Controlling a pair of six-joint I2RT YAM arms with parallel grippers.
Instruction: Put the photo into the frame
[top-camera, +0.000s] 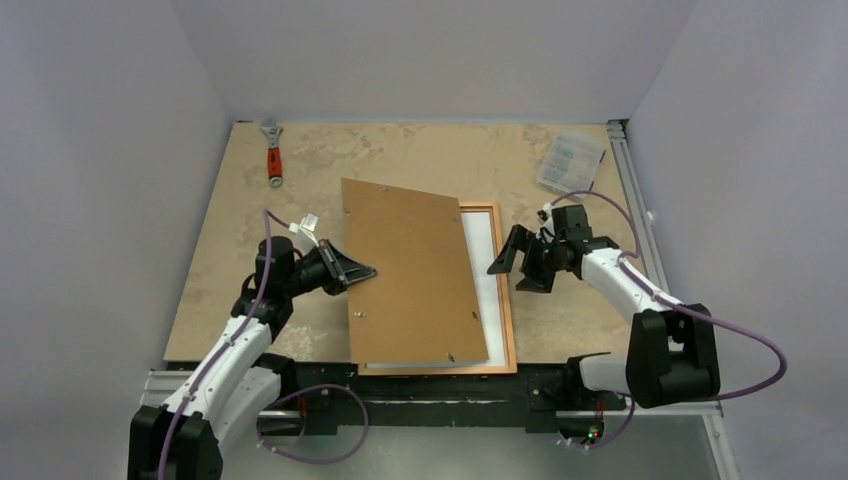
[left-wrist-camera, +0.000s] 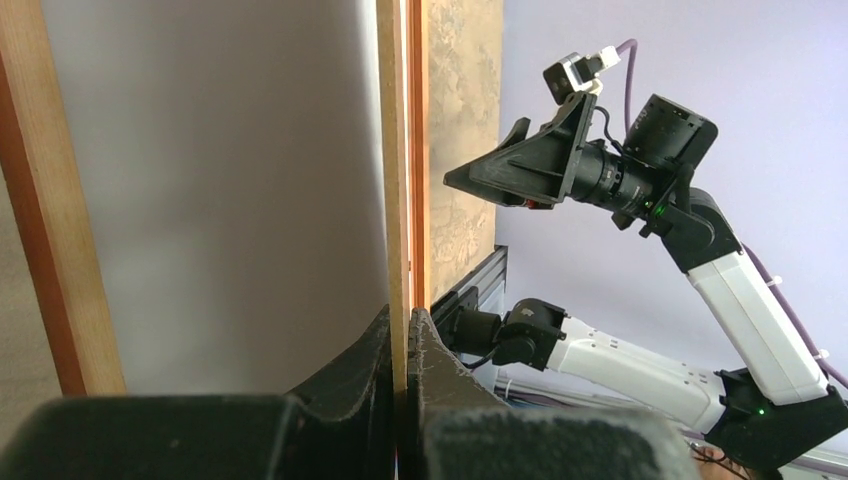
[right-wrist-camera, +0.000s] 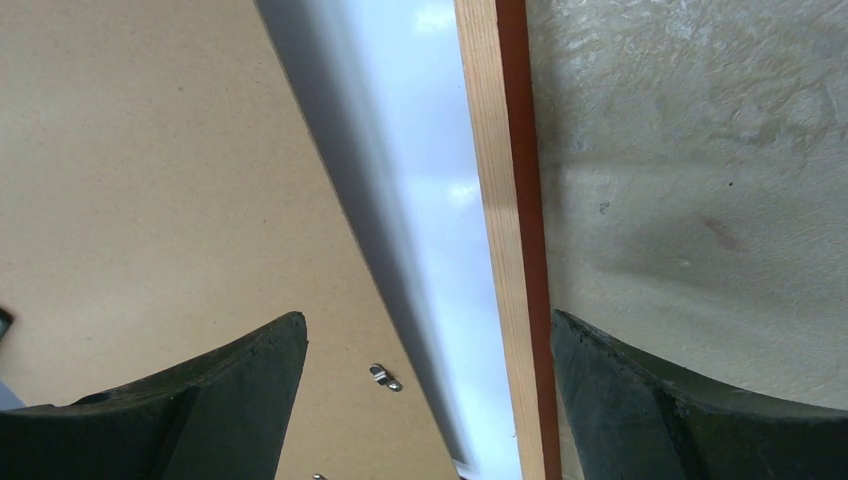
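Note:
The photo (top-camera: 415, 270) shows its plain brown back and lies tilted over the frame (top-camera: 508, 300), covering all but the frame's right side and white inside. My left gripper (top-camera: 365, 272) is shut on the photo's left edge; the left wrist view shows the thin board edge (left-wrist-camera: 397, 200) pinched between the jaws (left-wrist-camera: 405, 330), with the orange frame (left-wrist-camera: 417, 150) just behind. My right gripper (top-camera: 510, 275) is open and empty above the frame's right border. In the right wrist view, the gripper (right-wrist-camera: 430, 340) spans the photo's back (right-wrist-camera: 150, 150) and the frame (right-wrist-camera: 510, 250).
An orange-handled wrench (top-camera: 272, 152) lies at the back left. A small clear plastic box (top-camera: 570, 160) sits at the back right. Metal rails (top-camera: 640, 220) run along the table's right and near edges.

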